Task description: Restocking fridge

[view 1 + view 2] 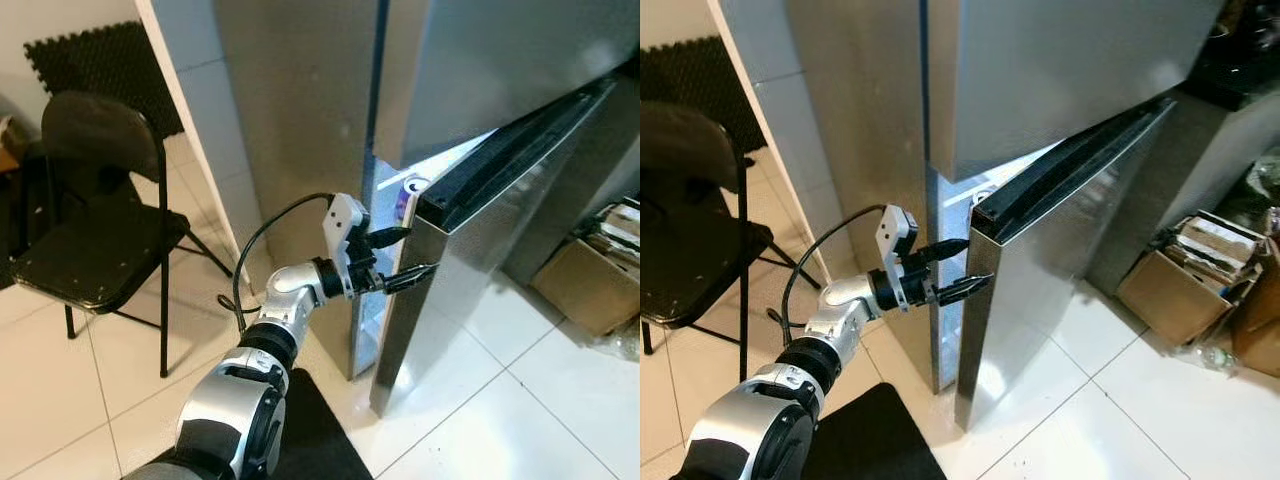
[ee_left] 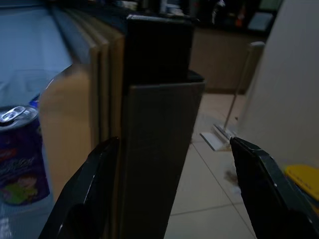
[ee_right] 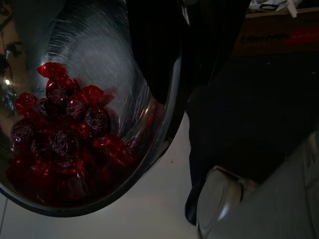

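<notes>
Left wrist view: the left gripper stands open, fingers straddling the fridge door edge without clamping it (door ajar). Beside it, inside, sits a drink can. Right gripper holds a steel bowl of red-wrapped candies.

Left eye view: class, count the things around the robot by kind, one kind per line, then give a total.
Fridge: 1
Fridge door: 1
Drink can: 1
Folding chair: 1
Cardboard box: 1
Total: 5
</notes>
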{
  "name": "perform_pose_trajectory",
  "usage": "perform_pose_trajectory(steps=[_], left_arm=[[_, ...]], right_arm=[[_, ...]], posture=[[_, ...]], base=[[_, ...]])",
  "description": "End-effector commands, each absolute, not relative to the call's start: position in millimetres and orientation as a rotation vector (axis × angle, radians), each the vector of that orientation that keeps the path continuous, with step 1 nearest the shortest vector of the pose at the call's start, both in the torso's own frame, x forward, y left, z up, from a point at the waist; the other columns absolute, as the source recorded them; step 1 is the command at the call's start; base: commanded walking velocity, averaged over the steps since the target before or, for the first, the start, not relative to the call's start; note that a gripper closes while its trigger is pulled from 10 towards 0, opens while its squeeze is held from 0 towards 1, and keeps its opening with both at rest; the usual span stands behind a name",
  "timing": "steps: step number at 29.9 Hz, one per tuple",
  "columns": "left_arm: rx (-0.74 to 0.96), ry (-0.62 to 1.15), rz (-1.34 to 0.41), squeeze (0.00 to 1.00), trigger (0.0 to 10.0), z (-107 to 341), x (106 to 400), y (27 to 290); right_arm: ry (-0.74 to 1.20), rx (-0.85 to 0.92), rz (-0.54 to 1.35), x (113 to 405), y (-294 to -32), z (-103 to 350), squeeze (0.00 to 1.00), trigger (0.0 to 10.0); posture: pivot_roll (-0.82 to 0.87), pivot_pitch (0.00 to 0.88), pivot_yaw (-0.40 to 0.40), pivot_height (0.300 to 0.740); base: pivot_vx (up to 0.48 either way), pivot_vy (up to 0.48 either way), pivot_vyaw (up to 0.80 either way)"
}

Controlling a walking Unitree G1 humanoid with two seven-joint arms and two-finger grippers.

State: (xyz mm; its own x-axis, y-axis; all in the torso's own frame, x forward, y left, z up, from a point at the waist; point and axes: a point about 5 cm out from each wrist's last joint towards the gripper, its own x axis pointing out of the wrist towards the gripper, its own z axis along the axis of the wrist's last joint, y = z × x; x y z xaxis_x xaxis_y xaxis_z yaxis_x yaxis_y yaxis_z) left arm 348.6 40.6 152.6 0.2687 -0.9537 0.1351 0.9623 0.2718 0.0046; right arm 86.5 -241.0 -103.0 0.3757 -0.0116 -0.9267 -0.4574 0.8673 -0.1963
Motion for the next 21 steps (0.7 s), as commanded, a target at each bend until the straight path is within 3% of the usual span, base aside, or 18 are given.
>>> perform_pose_trajectory(steps=[1,8,9,13,16,21], left_arm=[[-0.064,-0.126,-1.321,0.0,10.0,153.2,345.5,31.2],[-0.115,-0.122,-1.438,0.0,10.0,149.5,333.6,18.3],[-0.127,-0.091,-1.528,0.0,10.0,135.7,317.9,8.4],[-0.129,-0.058,-1.569,0.0,10.0,123.4,307.2,4.5],[-0.148,-0.01,-1.576,0.0,10.0,109.4,298.9,7.2],[-0.18,0.107,-1.491,0.0,10.0,79.7,291.4,34.1]], right_arm=[[1.181,-0.46,0.285,80.4,-241.7,-104.5,0.0,10.0],[1.177,-0.459,0.283,84.1,-239.9,-104.5,0.0,10.0],[1.176,-0.456,0.284,86.4,-237.6,-104.8,0.0,10.0],[1.176,-0.454,0.284,88.5,-235.7,-105.0,0.0,10.0],[1.174,-0.45,0.283,91.1,-233.4,-105.2,0.0,10.0],[1.178,-0.441,0.278,93.2,-229.8,-105.9,0.0,10.0]], posture=[[-0.16,0.086,0.02,0.74],[-0.15,0.07,0.024,0.74],[-0.14,0.058,0.027,0.74],[-0.13,0.049,0.028,0.74],[-0.13,0.039,0.033,0.74],[-0.12,0.024,0.039,0.74]], base=[[0.0,0.0,0.0],[0.0,0.0,0.0],[0.0,0.0,0.0],[0.0,0.0,0.0],[0.0,0.0,0.0],[0.0,0.0,0.0]])
